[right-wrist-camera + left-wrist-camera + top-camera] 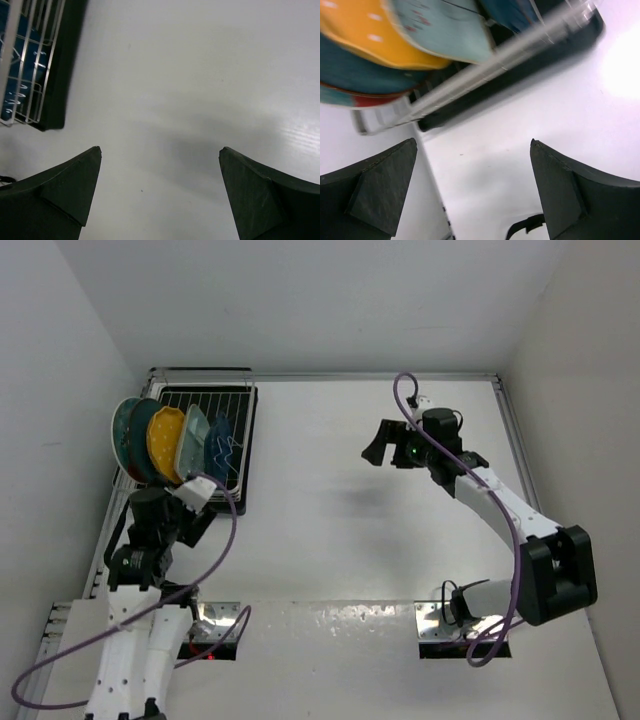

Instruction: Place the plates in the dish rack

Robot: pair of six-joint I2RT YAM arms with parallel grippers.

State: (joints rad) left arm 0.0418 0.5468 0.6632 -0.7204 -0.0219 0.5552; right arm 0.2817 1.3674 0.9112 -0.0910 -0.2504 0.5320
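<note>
The white wire dish rack (232, 400) on its black tray stands at the far left. Five plates stand on edge in it, left to right: red-and-teal floral (119, 428), dark teal (137, 452), yellow scalloped (163, 440), pale mint oblong (191, 447), dark blue leaf-shaped (220, 448). My left gripper (192, 516) is open and empty just in front of the rack's near end. The left wrist view shows the rack's rail (485, 70), the yellow plate (370, 35) and the mint plate (445, 30). My right gripper (385, 448) is open and empty above the table's middle. Its view shows the rack corner (30, 95).
White walls close in the table on the left, back and right. A raised rail (510, 420) runs along the right edge. Purple cables (225, 550) loop from both arms. Metal base plates (440, 620) sit at the near edge.
</note>
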